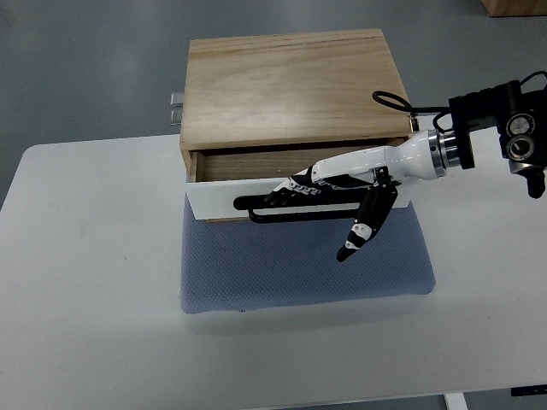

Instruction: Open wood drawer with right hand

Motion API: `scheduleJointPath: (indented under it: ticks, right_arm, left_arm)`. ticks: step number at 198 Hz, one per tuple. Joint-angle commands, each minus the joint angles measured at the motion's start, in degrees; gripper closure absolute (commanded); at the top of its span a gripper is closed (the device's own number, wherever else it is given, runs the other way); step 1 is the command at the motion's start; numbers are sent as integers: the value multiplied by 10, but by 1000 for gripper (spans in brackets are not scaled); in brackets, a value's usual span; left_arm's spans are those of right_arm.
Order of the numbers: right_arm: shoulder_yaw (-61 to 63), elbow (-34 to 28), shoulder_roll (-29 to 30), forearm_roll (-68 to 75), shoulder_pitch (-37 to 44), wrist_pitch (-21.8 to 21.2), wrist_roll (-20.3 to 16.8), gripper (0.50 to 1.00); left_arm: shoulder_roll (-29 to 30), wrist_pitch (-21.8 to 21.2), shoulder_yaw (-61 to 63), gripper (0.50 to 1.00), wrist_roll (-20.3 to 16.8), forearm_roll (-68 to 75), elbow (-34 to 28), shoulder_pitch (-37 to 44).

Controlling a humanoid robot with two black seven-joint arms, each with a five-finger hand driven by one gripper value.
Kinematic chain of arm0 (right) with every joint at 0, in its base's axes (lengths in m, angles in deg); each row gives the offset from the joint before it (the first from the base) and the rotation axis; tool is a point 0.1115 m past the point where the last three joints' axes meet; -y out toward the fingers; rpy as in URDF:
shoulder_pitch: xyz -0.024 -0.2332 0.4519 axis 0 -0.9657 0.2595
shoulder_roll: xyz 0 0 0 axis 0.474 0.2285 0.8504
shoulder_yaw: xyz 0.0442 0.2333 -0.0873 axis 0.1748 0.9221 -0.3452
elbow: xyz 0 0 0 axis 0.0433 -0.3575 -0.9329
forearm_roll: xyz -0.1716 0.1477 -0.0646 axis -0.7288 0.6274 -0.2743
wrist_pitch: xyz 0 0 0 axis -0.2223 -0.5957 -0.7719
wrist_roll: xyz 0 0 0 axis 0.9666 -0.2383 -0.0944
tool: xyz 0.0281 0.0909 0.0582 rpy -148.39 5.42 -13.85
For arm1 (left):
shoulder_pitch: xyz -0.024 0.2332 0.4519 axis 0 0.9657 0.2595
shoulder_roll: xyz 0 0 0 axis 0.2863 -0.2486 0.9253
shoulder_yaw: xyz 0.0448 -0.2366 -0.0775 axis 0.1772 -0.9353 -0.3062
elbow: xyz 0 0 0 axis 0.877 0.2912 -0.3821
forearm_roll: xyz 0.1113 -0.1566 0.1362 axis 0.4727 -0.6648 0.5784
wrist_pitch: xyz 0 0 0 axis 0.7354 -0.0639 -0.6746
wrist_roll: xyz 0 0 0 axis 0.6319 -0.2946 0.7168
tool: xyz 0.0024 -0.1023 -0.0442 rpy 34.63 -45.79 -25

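Right robot hand [320,201] at the wood drawer's black handle [256,205]

Fingers spread open at the handle, thumb pointing down; the wood drawer [231,190] stands slightly open above a blue mat [282,273] on the white bench [94,282].

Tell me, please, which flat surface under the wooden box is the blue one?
The padded mat directly beneath the wood drawer box is blue; the table under it is white.

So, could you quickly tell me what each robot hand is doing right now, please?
Left robot hand: not in view.
Right robot hand: fingers open at the black drawer handle.
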Motion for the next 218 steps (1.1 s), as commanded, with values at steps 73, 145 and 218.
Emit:
scheduleJointPath:
  ticks: [73,145,218]
  right_arm:
    - [113,-19,-97,45,-2,-86,-2,548]
    - [259,127,-146,301,-122,-86,19,548]
    - [260,328,-43,592,-238,32,-4,548]
  left_arm:
    - [0,0,0,500,0,0,0,0]
    - [0,0,0,500,0,0,0,0]
    - [0,0,0,500,0,0,0,0]
